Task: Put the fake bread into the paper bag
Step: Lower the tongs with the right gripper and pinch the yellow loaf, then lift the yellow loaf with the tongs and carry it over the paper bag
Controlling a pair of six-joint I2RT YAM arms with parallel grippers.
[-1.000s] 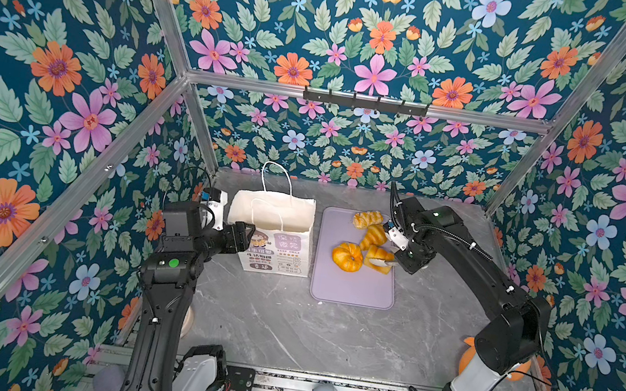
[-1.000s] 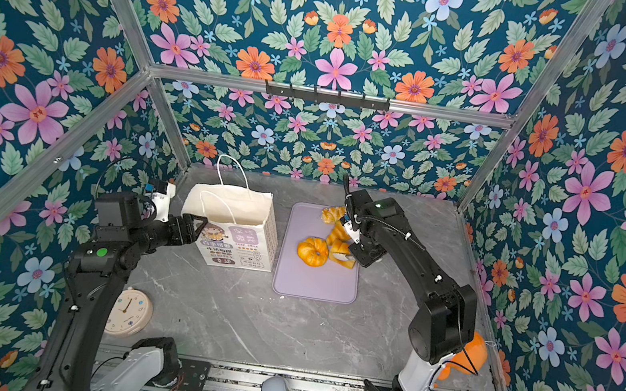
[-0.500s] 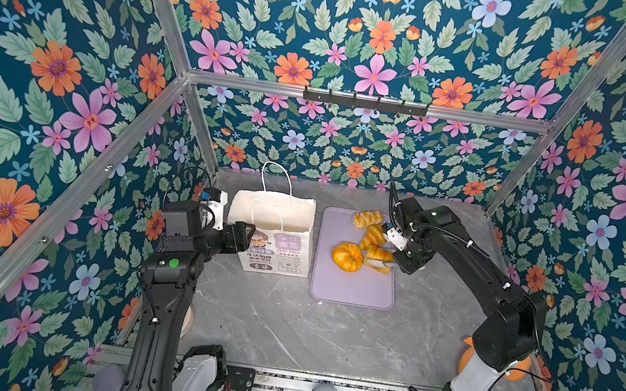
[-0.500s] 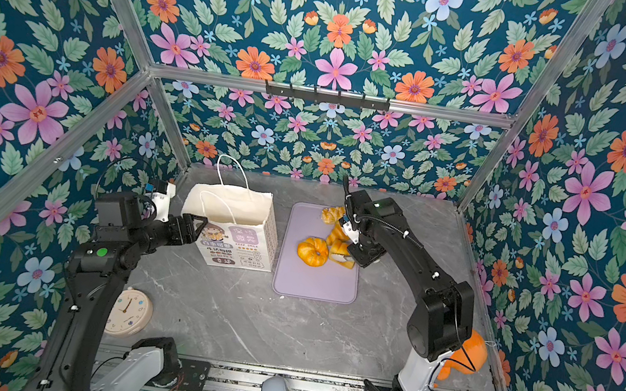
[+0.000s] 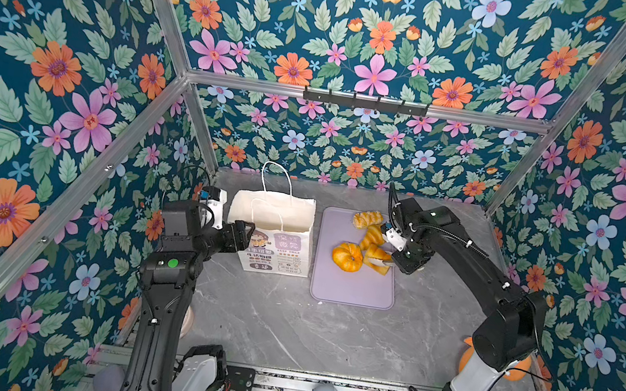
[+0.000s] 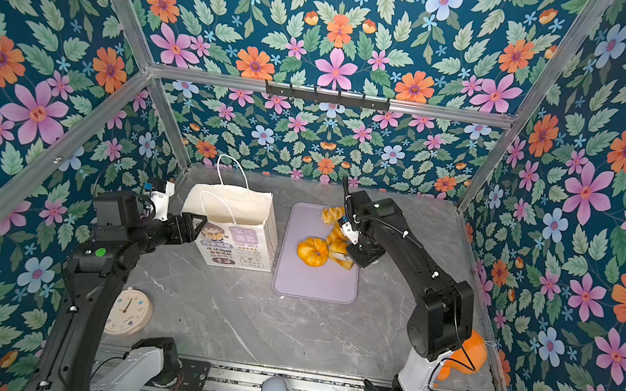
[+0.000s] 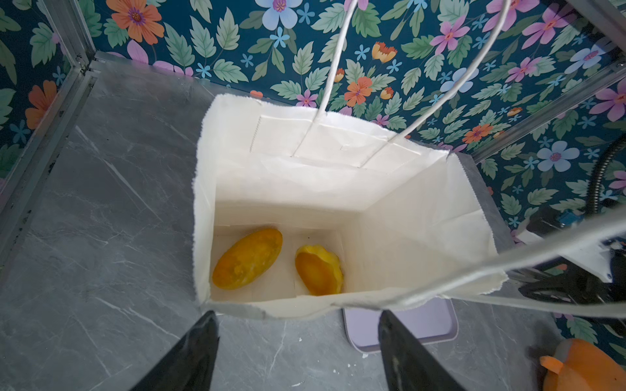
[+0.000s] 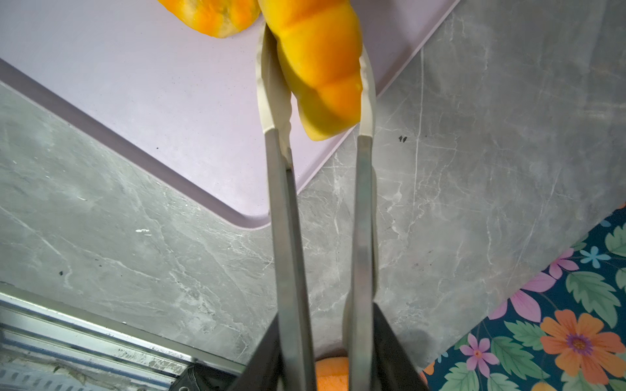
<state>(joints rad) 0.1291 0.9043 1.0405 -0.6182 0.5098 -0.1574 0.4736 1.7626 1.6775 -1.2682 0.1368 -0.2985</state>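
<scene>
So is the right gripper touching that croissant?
Touching. In the right wrist view, the right gripper presses its white tips against both sides of the croissant.

Left arm point(image 5: 170, 267): rises upright from its base, forearm level, pointing toward the middle.
Left gripper point(image 7: 298, 318): jaws wide apart, nothing between them.
Right arm point(image 5: 473, 266): stretched far forward from its base, wrist bent downward.
Right gripper point(image 8: 325, 325): black jaws pressed on tongs point(image 8: 288, 220), whose white tips pinch a croissant point(image 8: 318, 67).
</scene>
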